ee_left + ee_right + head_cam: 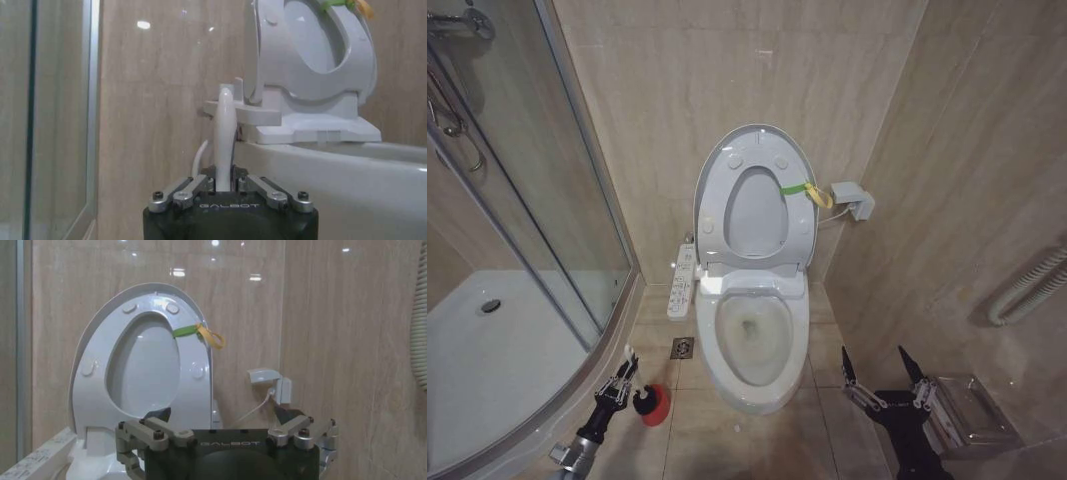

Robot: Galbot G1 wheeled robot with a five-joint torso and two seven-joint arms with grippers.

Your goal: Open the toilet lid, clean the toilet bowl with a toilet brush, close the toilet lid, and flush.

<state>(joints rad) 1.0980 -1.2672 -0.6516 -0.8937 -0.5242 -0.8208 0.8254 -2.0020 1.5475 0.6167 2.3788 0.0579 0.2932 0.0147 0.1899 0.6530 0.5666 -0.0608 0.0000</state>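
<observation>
— Standing up against the wall, is it, that toilet lid (pixel 752 160)?

— Yes, raised, with the seat (pixel 755 215) upright in front of it and the green-yellow tag (pixel 805 190) on the seat's rim. The toilet bowl (pixel 755 340) lies open below, between the two sets of fingers.

— And the left gripper (pixel 620 385)?

— Low by the floor, beside the shower tray (pixel 487 380). Its fingers (pixel 187 190) are clenched on the thin white handle of the toilet brush (pixel 224 135), which rises straight up out from between them. The red holder (pixel 654 405) sits just beside those fingertips, on the bowl's side of them. In the left wrist view the bowl's outer wall (pixel 333 175) is close by the fingers.

— The right gripper (pixel 882 385)?

— Down on the other side of the bowl, its dark fingers (pixel 848 375) spread apart with nothing between them. A clear box (pixel 972 410) stands just outside its outer finger.

— The control panel (pixel 682 285)?

— On the left-gripper side of the bowl, farther off than the holder, towards the wall.
</observation>
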